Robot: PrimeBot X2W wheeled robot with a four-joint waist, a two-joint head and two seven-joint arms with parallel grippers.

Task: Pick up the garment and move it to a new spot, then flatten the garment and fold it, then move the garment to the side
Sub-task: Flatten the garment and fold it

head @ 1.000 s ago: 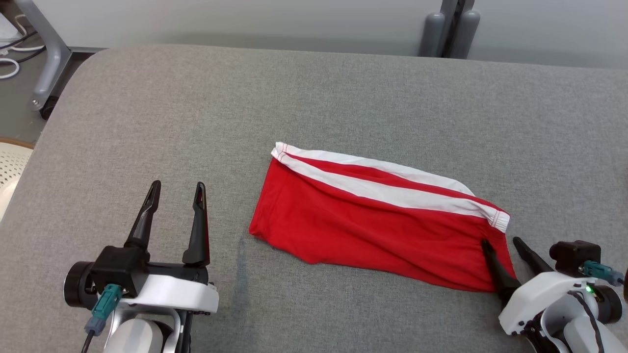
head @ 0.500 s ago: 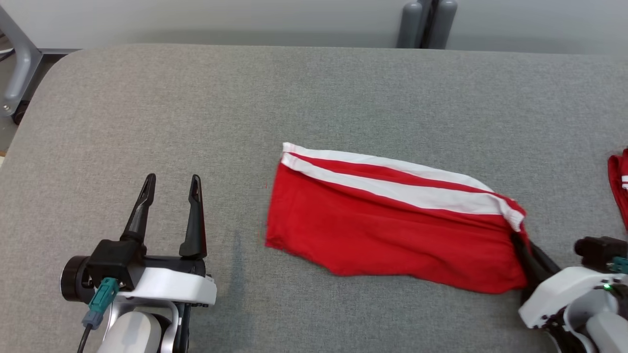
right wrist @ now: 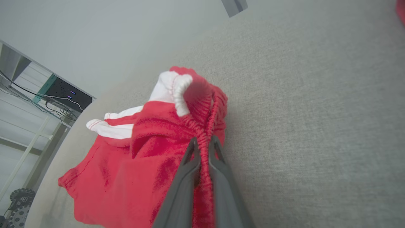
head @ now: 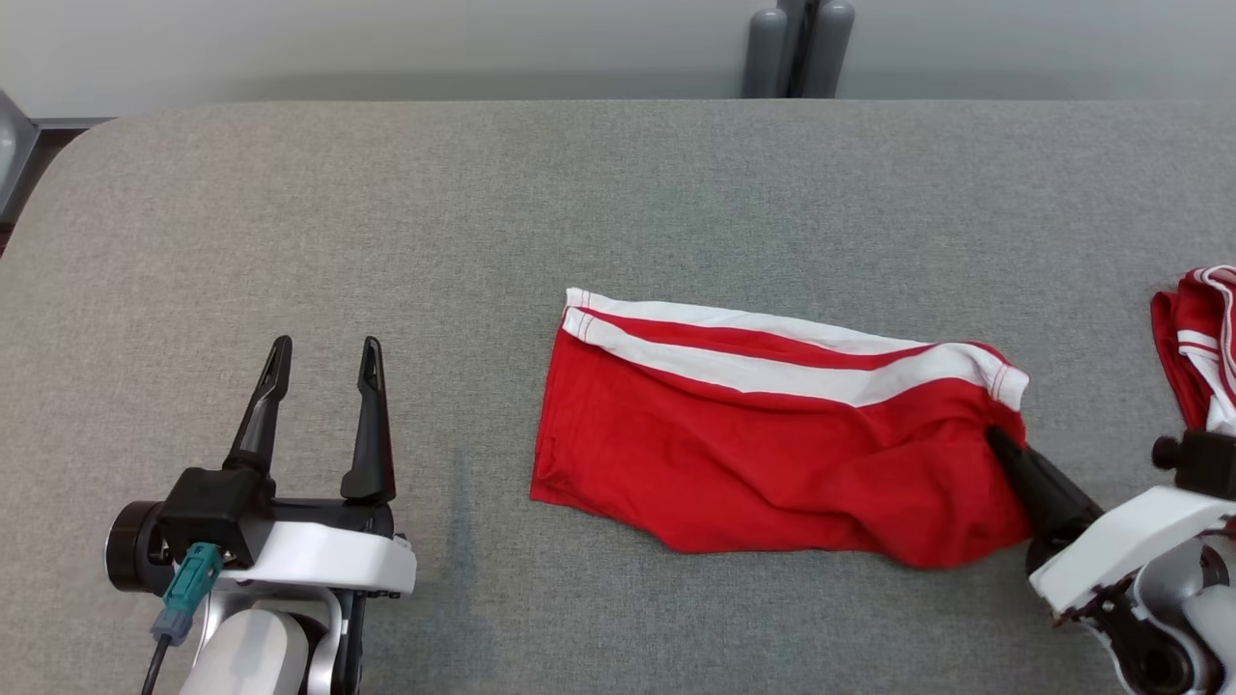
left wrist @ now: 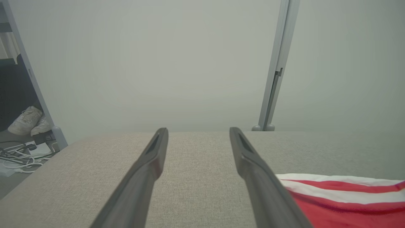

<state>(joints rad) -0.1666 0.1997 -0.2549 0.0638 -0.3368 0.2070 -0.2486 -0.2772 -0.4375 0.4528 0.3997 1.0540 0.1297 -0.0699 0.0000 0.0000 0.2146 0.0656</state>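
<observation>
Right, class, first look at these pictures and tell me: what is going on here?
A two-armed robot is handling red shorts with white stripes on a grey table. Its right tool is shut on the elastic waistband at the shorts' right end. Its left tool is open, apart from the cloth, holding nothing. Another red garment lies at the table's right edge.

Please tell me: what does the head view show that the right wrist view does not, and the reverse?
Head view: the open left end effector, left of the full length of the red fabric shorts with white side stripes, lying on the grey cloth-covered table. Right wrist view: the shorts' gathered red elastic edge clamped in the shut right end effector, and a dark box in the background. Both: shorts, table, right end effector.
</observation>
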